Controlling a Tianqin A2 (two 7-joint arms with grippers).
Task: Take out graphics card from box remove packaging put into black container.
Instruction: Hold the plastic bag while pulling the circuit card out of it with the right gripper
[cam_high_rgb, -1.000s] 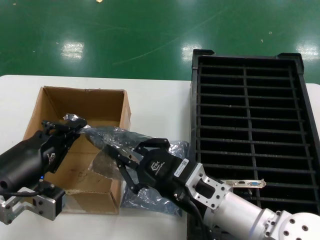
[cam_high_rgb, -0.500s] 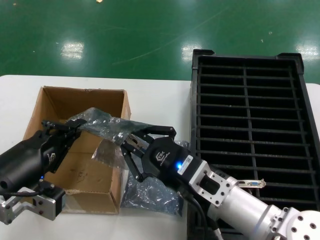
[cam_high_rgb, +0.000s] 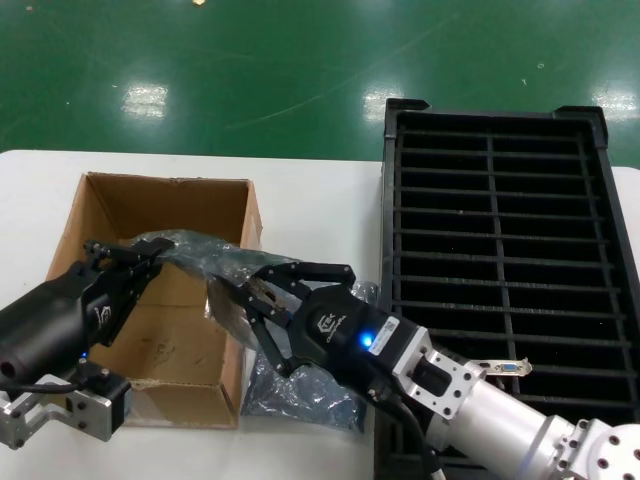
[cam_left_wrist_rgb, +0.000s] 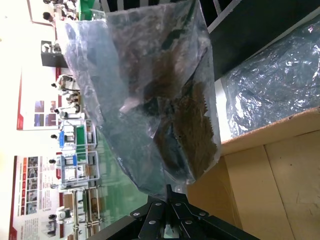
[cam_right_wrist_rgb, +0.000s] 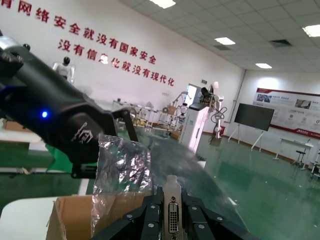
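On the white counter (cam_high_rgb: 310, 210) the black container (cam_high_rgb: 500, 270) lay at our right, with one graphics card already standing in a near slot, and the box (cam_high_rgb: 150, 290) sat open at our left with a spent bag crumpled just beside it. Between them hung the packaging (cam_high_rgb: 215, 265), stretched over the box's right wall. Our left tool (cam_high_rgb: 150, 255) was clamped on the bag's far corner above the box. Our right tool (cam_high_rgb: 262, 305) had already been at the bag's open end a second ago and had only shifted slightly; its fingers, already close together a second ago, now stood on the bracket of the graphics card (cam_right_wrist_rgb: 173, 210), as the right wrist view showed. We judged the extraction was about to begin: one arm anchoring the bag, the other ready to draw the card out toward the container. The card looked slim and dark through the crinkled grey-blue film, its silver bracket and white port just clear of the bag's mouth.
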